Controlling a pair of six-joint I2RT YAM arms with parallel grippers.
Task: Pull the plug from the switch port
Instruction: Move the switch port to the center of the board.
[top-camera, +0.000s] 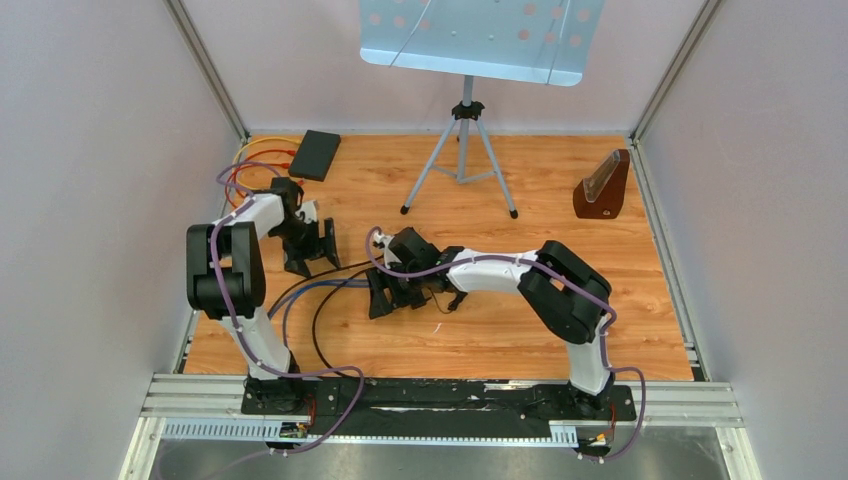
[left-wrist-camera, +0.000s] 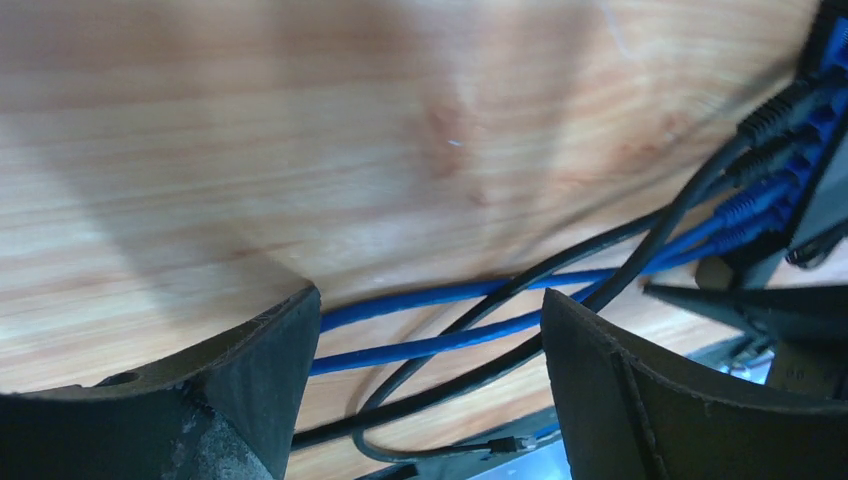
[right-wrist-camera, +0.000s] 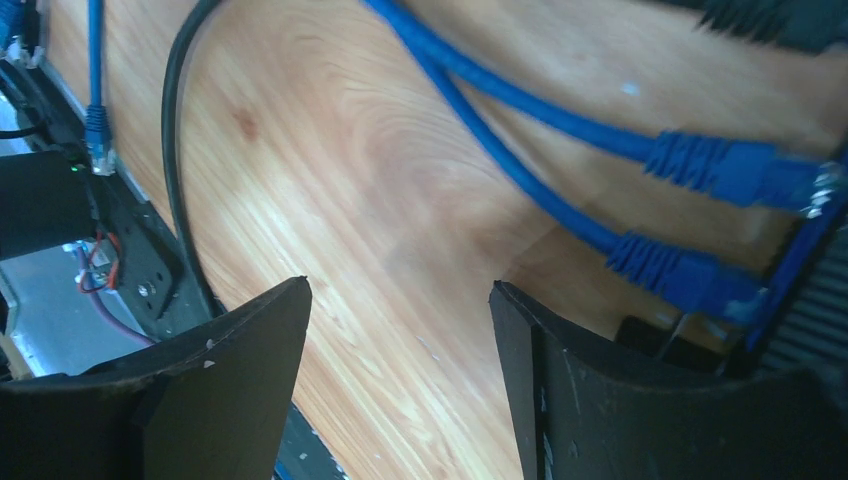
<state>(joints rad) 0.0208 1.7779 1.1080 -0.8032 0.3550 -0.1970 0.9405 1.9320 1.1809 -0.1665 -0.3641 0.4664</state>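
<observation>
Left gripper (left-wrist-camera: 430, 385) spread wide, empty, above thin blue cables (left-wrist-camera: 440, 344), right gripper (right-wrist-camera: 400, 365) spread wide, empty, over light wooden tabletop (right-wrist-camera: 380, 190), ribbed blue plastic plugs (right-wrist-camera: 720, 168) just beside it.

The left arm (top-camera: 228, 270) and the right arm (top-camera: 490, 272) are built alike, from smooth white rounded link shells and bulky matte-black joint housings. A thin purple cable (top-camera: 222, 275) loops loosely along the left arm, and a second purple cable (top-camera: 420, 271) runs along the right one. Both are bolted to a flat black base plate (top-camera: 440, 400). The left gripper (left-wrist-camera: 430, 315) has thick, curved black fingers (left-wrist-camera: 250, 390), scuffed grey. The right gripper (right-wrist-camera: 400, 295) has matching black fingers (right-wrist-camera: 600, 390), flecked with pale specks.
</observation>
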